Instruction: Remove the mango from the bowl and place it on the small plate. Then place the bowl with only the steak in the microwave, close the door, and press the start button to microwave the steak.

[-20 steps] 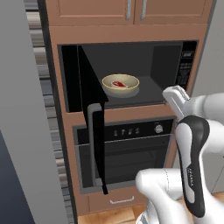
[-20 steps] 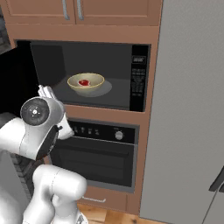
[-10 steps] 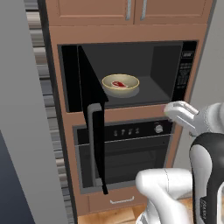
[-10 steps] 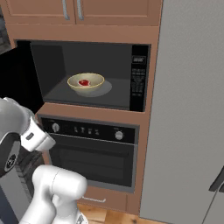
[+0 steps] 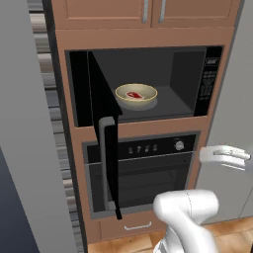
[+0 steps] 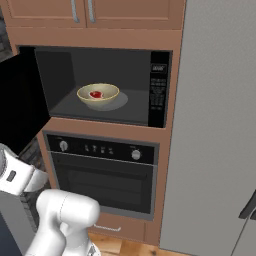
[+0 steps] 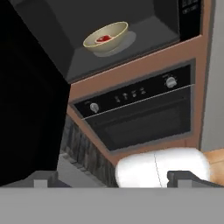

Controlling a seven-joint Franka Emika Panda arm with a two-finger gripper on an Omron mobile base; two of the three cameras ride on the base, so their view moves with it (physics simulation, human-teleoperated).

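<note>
Bowl: your bowl (image 5: 136,95) sits on the microwave (image 5: 192,79) floor, toward its left side and about midway from front to back; the hand view has it at (image 7: 106,36) and the right base view at (image 6: 98,94).
Steak: the steak (image 5: 134,95) lies inside the bowl, a red patch at its middle, also seen at (image 6: 95,94) and (image 7: 103,38).
Microwave: you see its cavity open, with the control panel (image 6: 158,89) running down its right edge.
Door: the door (image 5: 105,148) stands swung out on the left hinge, edge-on to the left base view, its grey handle (image 5: 104,163) hanging down in front of the oven.
Oven: the oven (image 6: 105,175) sits directly below the microwave, with its knobs and buttons in a row along the top strip and its dark window under them.
Cabinets: two wooden doors (image 5: 148,12) close off the space above the microwave.
Fridge: a grey panel (image 6: 215,125) stands just beside the microwave on its right.
Fingers: you have the fingers (image 7: 43,178) low and well apart from the bowl, below the oven's level in the hand view, with the two tips far to either side of the frame, so they read as released and holding nothing.
Arm: the wrist (image 5: 225,156) shows at the right edge of the left base view, beside the oven's right side.
</note>
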